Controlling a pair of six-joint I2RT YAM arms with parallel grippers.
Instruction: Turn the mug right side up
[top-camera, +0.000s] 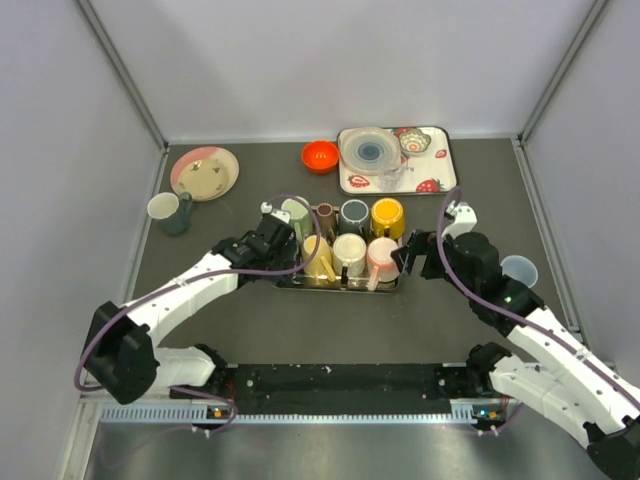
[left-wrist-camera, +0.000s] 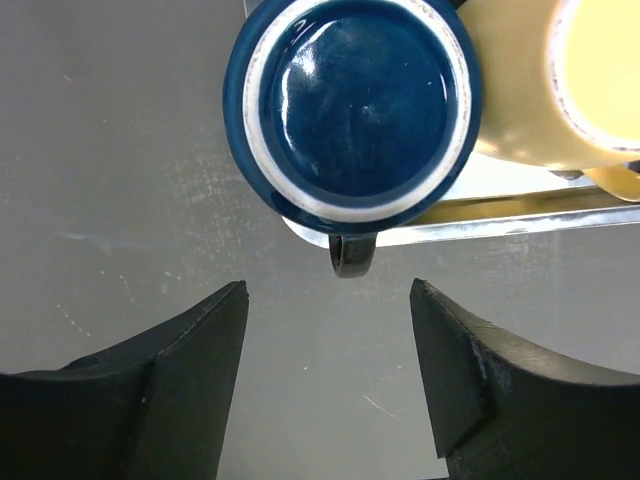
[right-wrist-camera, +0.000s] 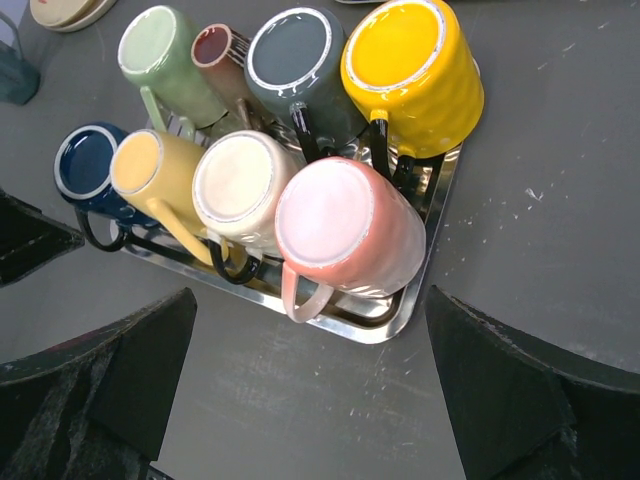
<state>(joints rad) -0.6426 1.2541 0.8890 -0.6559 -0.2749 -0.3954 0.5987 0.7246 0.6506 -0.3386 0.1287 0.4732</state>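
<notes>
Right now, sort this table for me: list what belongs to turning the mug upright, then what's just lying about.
Job: blue mug, metal tray, left gripper.
Lying about: red bowl, pink plate, strawberry tray, teal mug, clear cup.

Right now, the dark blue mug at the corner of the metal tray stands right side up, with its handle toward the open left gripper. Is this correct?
No. The dark blue mug stands upside down: the left wrist view shows its base facing up. The rest is right: corner of the metal tray, handle toward the open left gripper.
</notes>
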